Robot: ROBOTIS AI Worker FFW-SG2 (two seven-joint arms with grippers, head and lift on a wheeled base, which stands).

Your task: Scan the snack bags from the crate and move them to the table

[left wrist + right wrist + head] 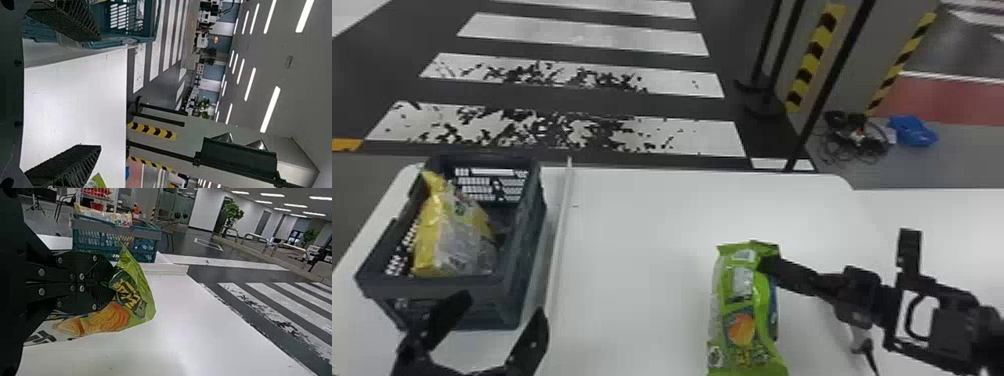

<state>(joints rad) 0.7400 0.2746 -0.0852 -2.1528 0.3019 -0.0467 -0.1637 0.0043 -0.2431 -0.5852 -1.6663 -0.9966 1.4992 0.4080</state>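
The green snack bag (739,295) is at the right part of the white table (637,220), its edge pinched by the right gripper (768,263). The yellow snack bag (434,232) leans inside the crate (524,250); the left gripper (502,309) is spread near its near end.

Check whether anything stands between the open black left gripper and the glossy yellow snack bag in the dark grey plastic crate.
Yes: the crate's near wall. The left gripper is on this side, and the yellow bag is inside, beyond it. Nothing else visible blocks the way; going in over the rim looks sensible.
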